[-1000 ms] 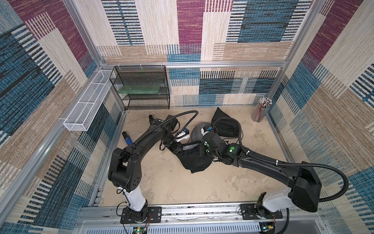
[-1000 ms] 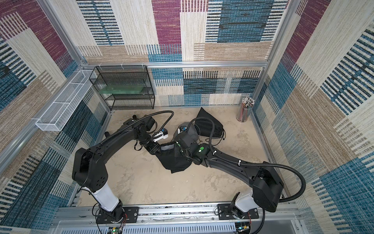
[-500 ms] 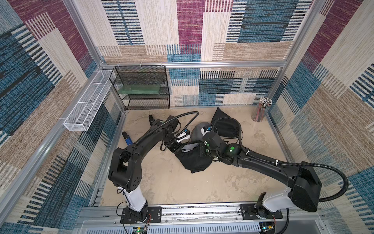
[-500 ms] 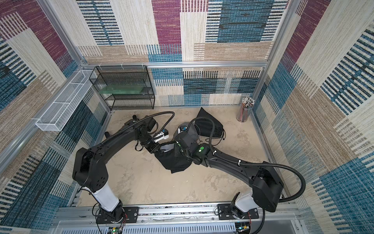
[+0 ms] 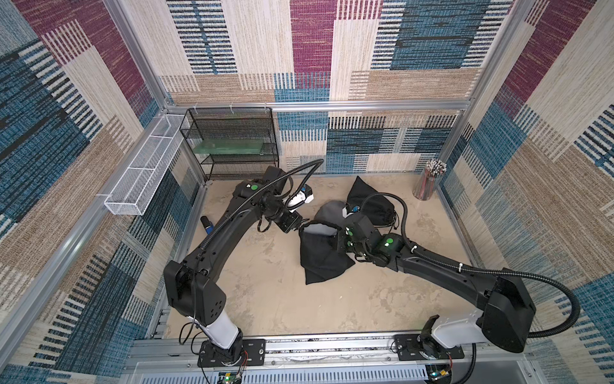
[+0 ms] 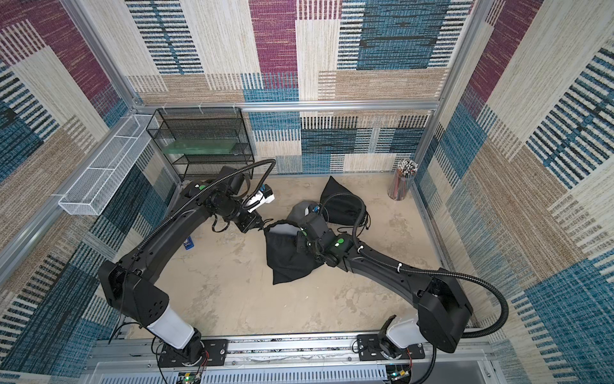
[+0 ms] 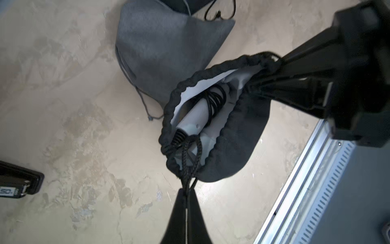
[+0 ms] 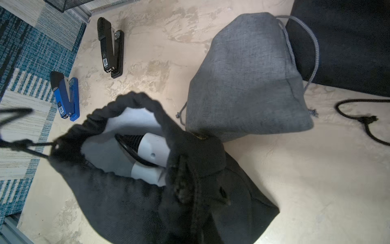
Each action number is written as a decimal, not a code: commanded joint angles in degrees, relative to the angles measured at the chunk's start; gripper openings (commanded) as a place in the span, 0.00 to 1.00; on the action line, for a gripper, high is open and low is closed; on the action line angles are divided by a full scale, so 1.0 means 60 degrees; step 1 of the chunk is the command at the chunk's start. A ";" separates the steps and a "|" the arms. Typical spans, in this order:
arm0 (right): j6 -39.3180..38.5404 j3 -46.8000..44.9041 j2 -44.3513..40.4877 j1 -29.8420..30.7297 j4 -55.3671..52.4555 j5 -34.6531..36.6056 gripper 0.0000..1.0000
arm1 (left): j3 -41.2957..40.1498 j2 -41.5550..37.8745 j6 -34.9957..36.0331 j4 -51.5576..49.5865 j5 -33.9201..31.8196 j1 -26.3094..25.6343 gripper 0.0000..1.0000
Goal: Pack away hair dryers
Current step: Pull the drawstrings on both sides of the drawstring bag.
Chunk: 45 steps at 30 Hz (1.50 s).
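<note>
A white hair dryer (image 7: 198, 114) with its black cord bundled lies inside an open black drawstring pouch (image 5: 319, 262) at mid-table; its handle end shows in the right wrist view (image 8: 154, 150). My left gripper (image 7: 186, 191) is shut on the pouch's drawstring (image 7: 190, 160) at one side of the mouth, seen in both top views (image 5: 300, 226) (image 6: 262, 228). My right gripper (image 5: 335, 237) is shut on the opposite rim of the pouch (image 7: 236, 147), holding the mouth wide. Black cloth (image 8: 130, 200) covers the right jaws in their own view. No other hair dryers show.
A filled grey pouch (image 8: 247, 80) and another black pouch (image 5: 372, 202) lie just behind. A black stapler (image 8: 110, 48) and a blue stapler (image 8: 65, 95) sit near the left wall. Black mesh shelf (image 5: 232, 143) and pencil cup (image 5: 432, 179) line the back, white wire basket the left wall.
My left gripper has closed onto the pouch's drawstring. It has risen clearly; my right arm has barely shifted.
</note>
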 commanded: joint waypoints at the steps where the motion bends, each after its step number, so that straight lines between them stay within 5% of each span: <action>1: -0.0068 -0.0146 -0.0265 -0.0296 0.0109 -0.0369 0.03 | 0.1026 0.0433 -0.0409 -0.0062 0.0812 -0.0008 0.00; 9: -0.0352 -0.0366 -0.0674 -0.1512 0.0573 -0.1958 0.09 | 0.3734 0.1975 -0.1068 -0.0139 0.1537 -0.0016 0.00; 15: -0.0398 -0.0650 -0.0532 -0.2047 0.1290 -0.3107 0.19 | 0.3958 0.2583 -0.1317 -0.0124 0.1833 -0.0037 0.00; 19: -0.0432 -0.0652 -0.0492 -0.2106 0.1324 -0.3213 0.40 | 0.3870 0.2667 -0.1262 -0.0124 0.1805 -0.0044 0.00; 25: -0.0603 -0.0896 -0.0913 -0.2140 0.1439 -0.3291 0.49 | 0.4076 0.2796 -0.1223 -0.0124 0.1769 -0.0064 0.00; 45: -0.0859 -0.2523 -0.2462 -0.3358 0.2310 -0.4109 0.40 | 0.4558 0.3137 -0.1385 -0.0143 0.1538 -0.0214 0.00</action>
